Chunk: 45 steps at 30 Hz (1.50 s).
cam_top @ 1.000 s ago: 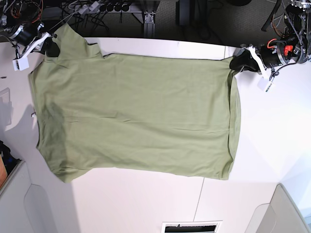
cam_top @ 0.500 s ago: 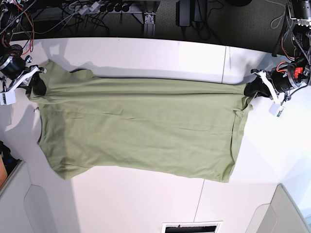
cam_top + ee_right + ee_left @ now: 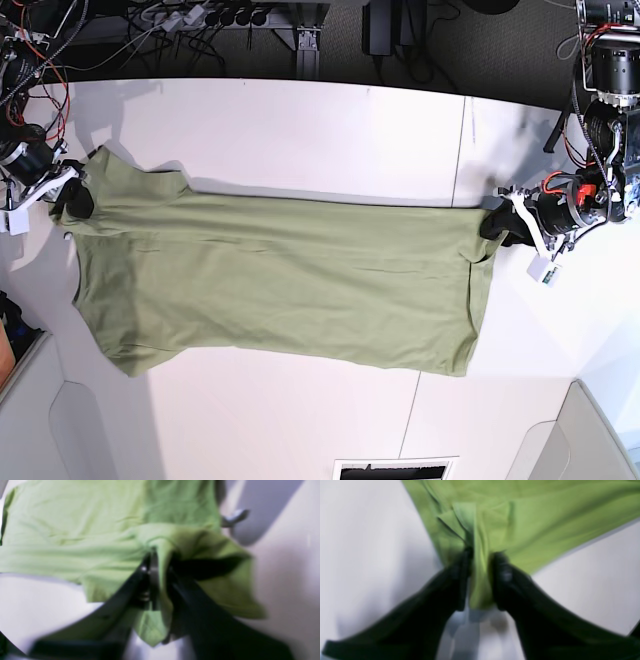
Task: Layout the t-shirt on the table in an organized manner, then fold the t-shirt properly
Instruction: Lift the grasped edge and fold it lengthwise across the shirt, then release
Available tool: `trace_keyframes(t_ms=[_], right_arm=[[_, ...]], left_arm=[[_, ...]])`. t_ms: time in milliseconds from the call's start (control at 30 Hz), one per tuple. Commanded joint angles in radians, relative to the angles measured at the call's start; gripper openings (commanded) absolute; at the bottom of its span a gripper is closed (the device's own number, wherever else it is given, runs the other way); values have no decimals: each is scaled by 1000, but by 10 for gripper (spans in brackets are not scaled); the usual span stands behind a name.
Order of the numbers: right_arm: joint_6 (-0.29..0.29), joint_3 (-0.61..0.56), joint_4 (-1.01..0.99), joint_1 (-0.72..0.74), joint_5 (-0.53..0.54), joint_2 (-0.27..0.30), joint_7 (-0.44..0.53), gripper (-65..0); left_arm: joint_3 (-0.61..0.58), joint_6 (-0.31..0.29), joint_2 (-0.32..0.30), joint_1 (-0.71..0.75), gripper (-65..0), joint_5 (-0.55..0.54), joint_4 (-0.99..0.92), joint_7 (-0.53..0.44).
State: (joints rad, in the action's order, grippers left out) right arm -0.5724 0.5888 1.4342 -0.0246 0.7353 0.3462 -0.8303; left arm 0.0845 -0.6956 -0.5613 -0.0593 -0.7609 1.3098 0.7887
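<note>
The left tool [image 3: 480, 557] is clenched on a bunched fold of the t-shirt [image 3: 532, 522]; its two dark fingers [image 3: 462, 580] press the green cloth between them, and a short tongue of fabric hangs out below the pinch. In the base view this tool [image 3: 497, 222] sits at the right end of the shirt, holding the upper corner of the hem.

The right tool [image 3: 160, 557] is likewise clamped on the cloth, which drapes over its right-hand finger [image 3: 190, 600] in a loose flap. In the base view it [image 3: 74, 196] grips the shirt's upper corner at the far left, near the collar and shoulder.

Between the two tools the t-shirt [image 3: 280, 285] lies spread lengthwise across the white bench, its upper edge drawn into a fairly straight line from one grip to the other. The lower edge rests flat on the bench, with the left sleeve area pointing toward the near-left. A thin dark seam [image 3: 462, 150] crosses the bench to the right of the shirt's middle.
</note>
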Motion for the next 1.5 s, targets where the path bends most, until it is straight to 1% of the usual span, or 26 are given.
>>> trace_keyframes(t_ms=[0, 33, 67, 100, 300, 500, 600, 667, 767, 800, 933, 1067, 1100, 1133, 1167, 1200, 1267, 1300, 1333, 1367, 1467], right_arm=[[0, 8, 17, 7, 13, 19, 22, -460], [0, 8, 17, 7, 13, 19, 22, -383], [0, 8, 17, 8, 17, 19, 22, -328], [0, 8, 19, 8, 22, 19, 23, -301], [5, 27, 43, 7, 22, 19, 16, -300], [11, 113, 45, 5, 2, 19, 11, -300], [50, 140, 45, 4, -44, 19, 13, -300], [77, 139, 44, 5, -82, 19, 26, -300], [79, 124, 32, 5, -99, 19, 64, -301], [79, 111, 27, 5, -108, 19, 72, -301], [79, 42, -7, 5, -157, 19, 107, -301], [87, -23, -63, 5, -163, 19, 158, -303], [98, -37, -74, 7, -163, 19, 169, -312], [103, -51, -84, 8, -163, 19, 177, -350], [105, -64, -91, 12, -163, 18, 179, -413], [105, -70, -97, 15, -164, 16, 179, -493], [96, -74, -98, 16, -163, 16, 179, -649], [82, -74, -97, 16, -163, 17, 175, -650], [63, -71, -95, 16, -163, 18, 163, -650], [49, -67, -92, 16, -161, 18, 140, -650], [44, -55, -80, 11, -139, 18, 65, -650]], left_arm=[[7, -3, -11, -21, -348, -14, 7, -14], [7, -3, -8, -24, -310, -15, 7, -15], [7, -3, -8, -27, -290, -21, 7, -15], [7, -3, -7, -30, -289, -25, 7, -15], [7, -3, -7, -47, -289, -24, 7, -14], [8, -3, -7, -57, -289, -23, 7, -4], [8, -3, -6, -57, -289, -12, 7, -9], [8, -3, -3, -57, -288, 15, 5, -30], [8, -3, 0, -60, -234, 63, -18, -85], [8, -3, -1, -65, -229, 71, -34, -95], [6, -3, 3, -103, -229, 73, -115, -97], [-11, -3, 8, -117, -229, 78, -148, -96], [-15, -3, 14, -117, -230, 93, -148, -96], [-18, -3, 22, -118, -232, 109, -148, -97], [-20, -3, 31, -118, -251, 119, -148, -96], [-20, -3, 40, -117, -314, 135, -148, -96], [-20, -3, 55, -117, -520, 155, -148, -87], [-20, -3, 61, -117, -606, 155, -148, -75], [-20, -3, 64, -117, -650, 152, -148, -55], [-20, -3, 66, -117, -650, 146, -145, -35], [-19, -3, 60, -112, -650, 100, -130, 43]])
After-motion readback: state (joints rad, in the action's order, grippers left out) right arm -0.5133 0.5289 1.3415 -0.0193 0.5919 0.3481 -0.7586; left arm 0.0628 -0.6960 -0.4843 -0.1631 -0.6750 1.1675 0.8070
